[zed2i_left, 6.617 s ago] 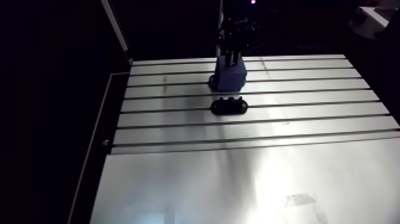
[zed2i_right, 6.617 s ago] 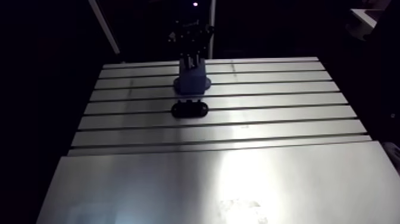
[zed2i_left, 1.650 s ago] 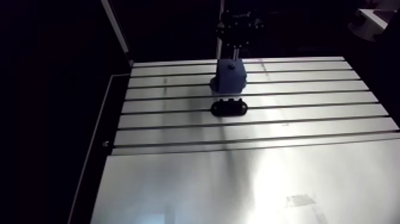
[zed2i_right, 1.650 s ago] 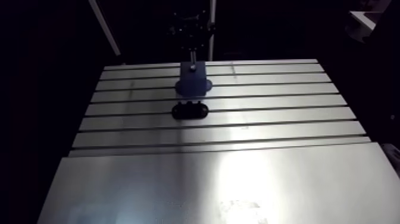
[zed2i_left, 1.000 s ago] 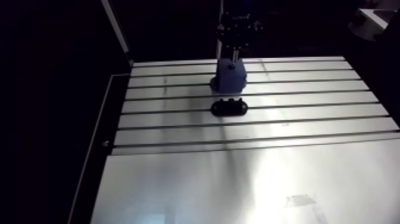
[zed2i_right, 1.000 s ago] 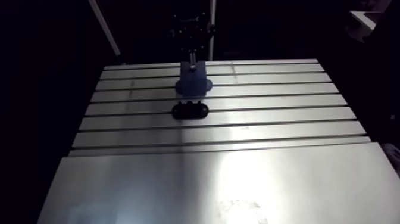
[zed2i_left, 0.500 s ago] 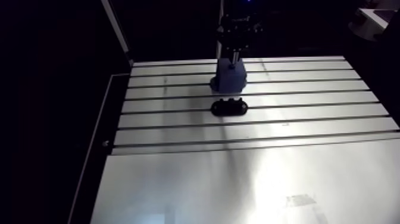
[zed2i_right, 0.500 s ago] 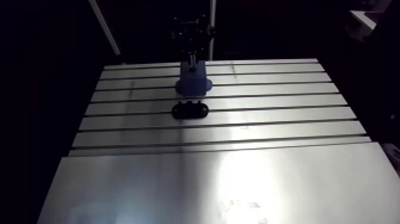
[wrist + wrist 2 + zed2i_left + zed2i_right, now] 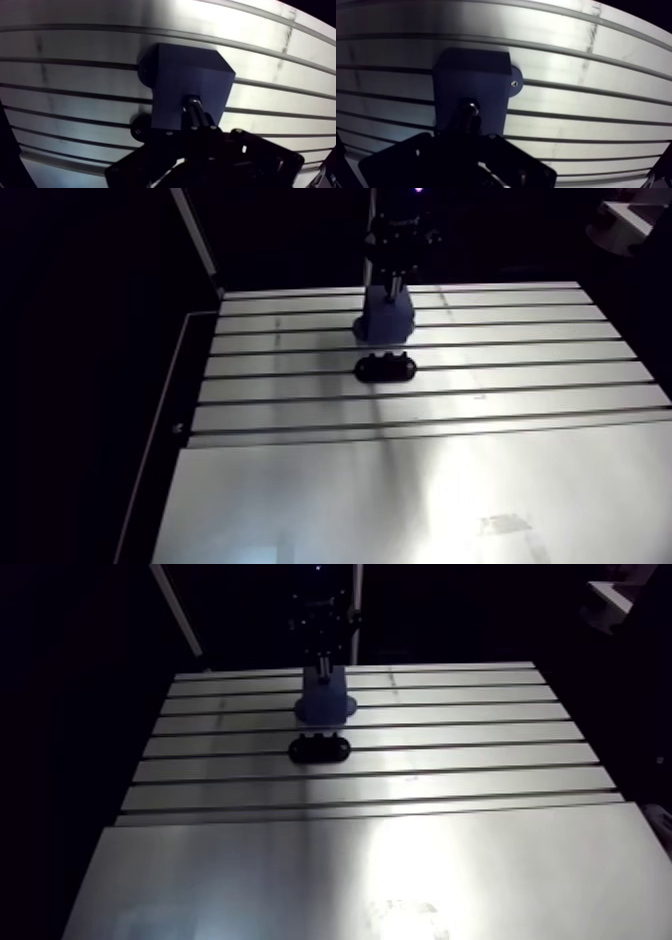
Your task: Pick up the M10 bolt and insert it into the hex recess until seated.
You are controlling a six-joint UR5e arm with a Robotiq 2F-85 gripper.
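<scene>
We have the hand (image 9: 196, 113) clamped on the M10 bolt (image 9: 194, 101), which stands at the top face of the blue block (image 9: 175, 75), seemingly mid-insertion, so next we judge a straight downward push until seated.

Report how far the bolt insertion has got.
Done: the M10 bolt is off the table, gripped in the hand. In hand: its end is at the top face of the blue block. Left: pressing down until seated; its shank shows above the block.
</scene>
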